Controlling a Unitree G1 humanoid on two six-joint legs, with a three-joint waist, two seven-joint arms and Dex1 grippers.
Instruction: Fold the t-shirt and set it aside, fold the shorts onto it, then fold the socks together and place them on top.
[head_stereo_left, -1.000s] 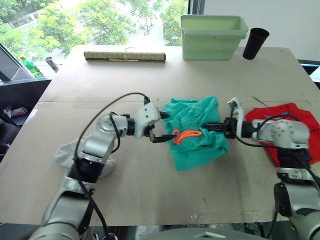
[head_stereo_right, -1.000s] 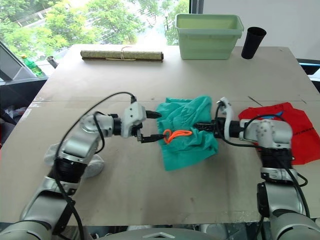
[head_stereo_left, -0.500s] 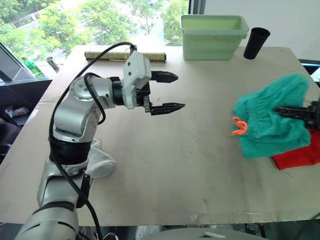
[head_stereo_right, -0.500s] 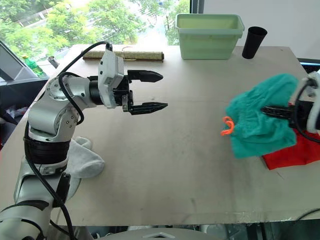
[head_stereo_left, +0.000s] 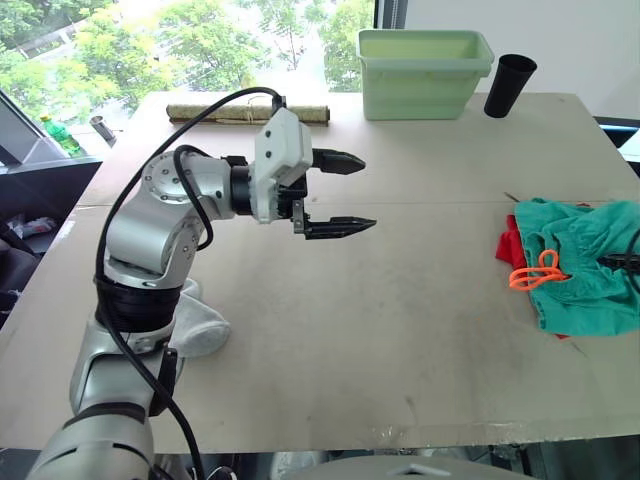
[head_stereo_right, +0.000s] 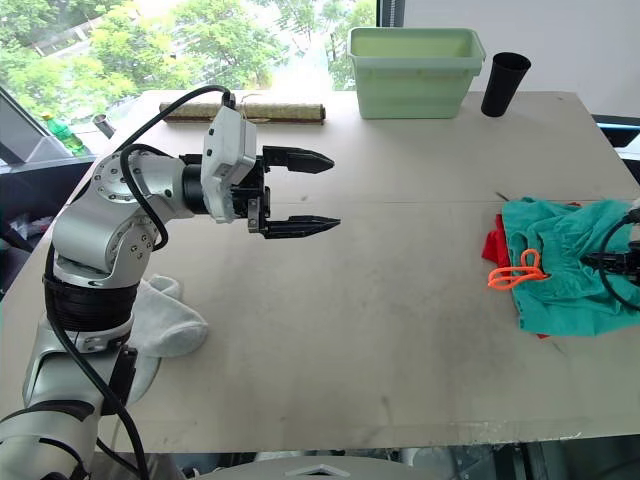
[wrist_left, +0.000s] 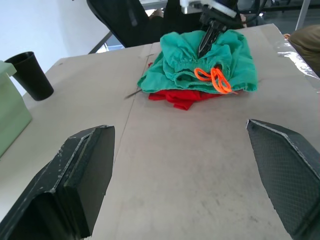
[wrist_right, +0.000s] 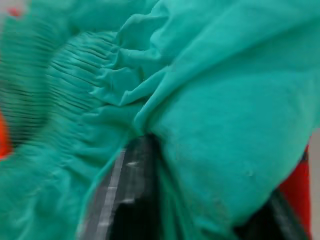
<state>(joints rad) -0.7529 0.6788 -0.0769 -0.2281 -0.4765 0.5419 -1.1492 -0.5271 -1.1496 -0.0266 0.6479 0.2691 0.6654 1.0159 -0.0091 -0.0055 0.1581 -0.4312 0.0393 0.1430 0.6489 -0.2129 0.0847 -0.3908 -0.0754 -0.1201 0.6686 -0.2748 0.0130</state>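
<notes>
The teal-green shorts (head_stereo_right: 560, 270) lie rumpled at the table's right edge, their orange drawstring (head_stereo_right: 512, 272) on the near left side. They rest on the folded red t-shirt (wrist_left: 175, 97), which peeks out beneath them. My right gripper (wrist_left: 204, 47) is down in the shorts, with the fabric bunched around its fingers. My left gripper (head_stereo_left: 367, 193) hangs open and empty above the table's left-middle, far from the clothes. A light-grey sock (head_stereo_right: 165, 320) lies at the table's left edge, partly hidden beneath my left arm.
A pale green bin (head_stereo_left: 425, 70) and a black cup (head_stereo_left: 510, 85) stand at the back right. A rolled mat (head_stereo_right: 240, 108) lies along the back left. The table edge runs close past the clothes pile on the right.
My right gripper carried the shorts from the table's middle to the right and lowered them onto the red t-shirt. My left gripper rose away from the shorts, open, and has since held still.
</notes>
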